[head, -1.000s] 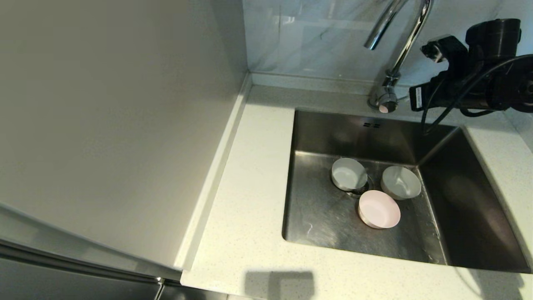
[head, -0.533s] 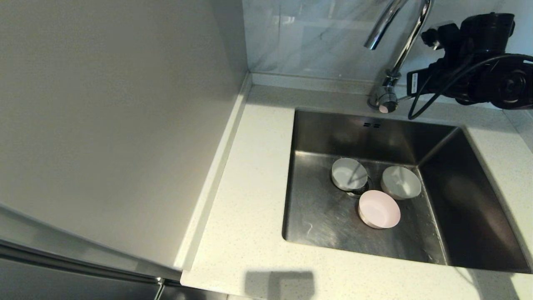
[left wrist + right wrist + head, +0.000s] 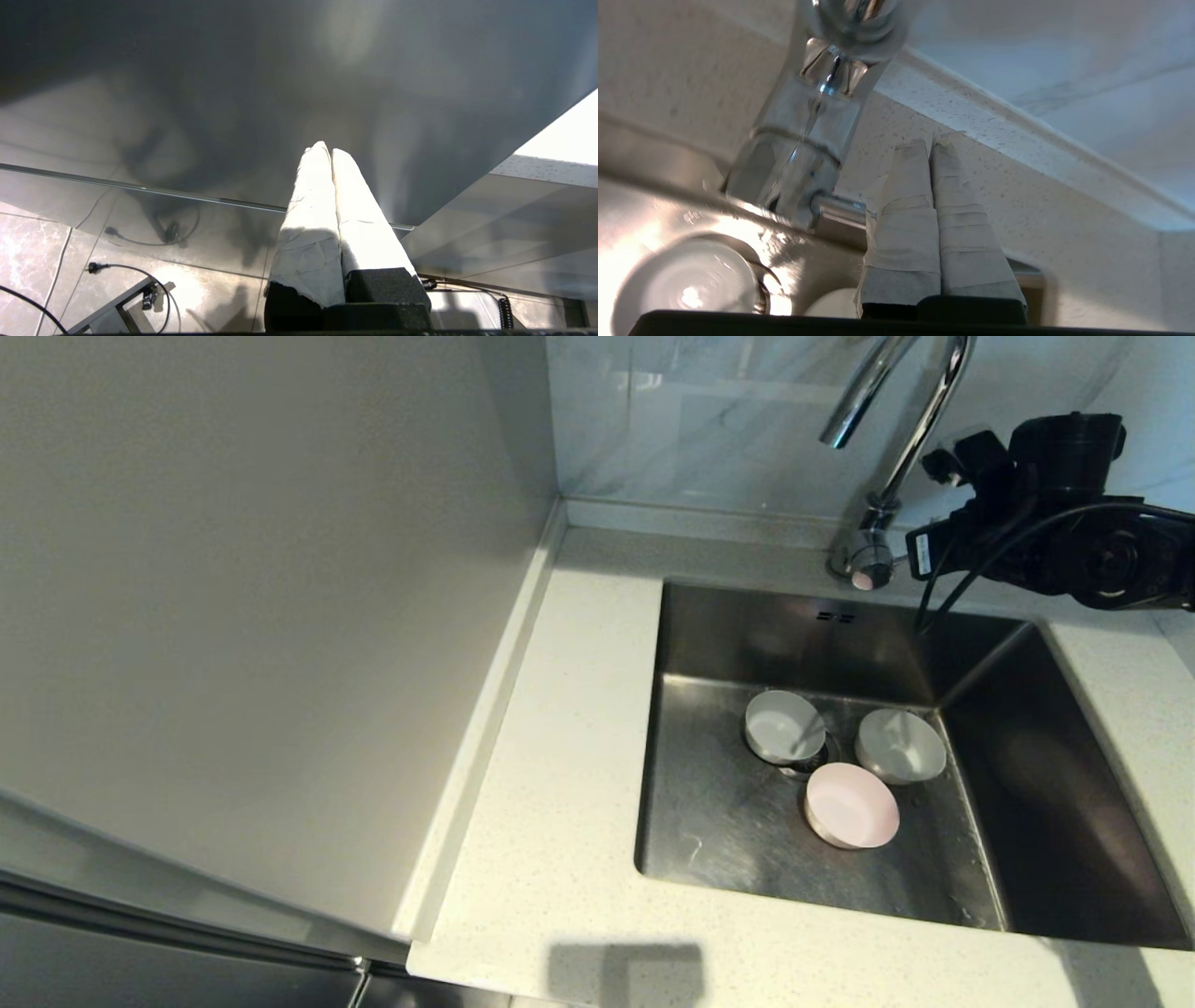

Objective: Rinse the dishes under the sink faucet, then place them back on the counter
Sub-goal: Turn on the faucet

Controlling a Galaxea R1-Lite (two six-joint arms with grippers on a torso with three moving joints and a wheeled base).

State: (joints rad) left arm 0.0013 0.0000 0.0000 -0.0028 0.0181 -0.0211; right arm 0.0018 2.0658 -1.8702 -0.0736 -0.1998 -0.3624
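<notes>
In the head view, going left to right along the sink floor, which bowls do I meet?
Greyish-white bowl over the drain → pale pink bowl → second greyish-white bowl, all on the sink floor.

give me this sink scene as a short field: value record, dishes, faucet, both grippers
dishes: three bowls on the sink floor: white bowl over the drain, greyish-white bowl beside it, pink bowl nearer the front
faucet: chrome gooseneck faucet at the sink's back edge, no water running
right gripper: right gripper shut, empty, beside the faucet's lever handle at the base
left gripper: left gripper shut, empty, parked below counter level, away from the sink
counter: counter with no dishes on it yet
</notes>
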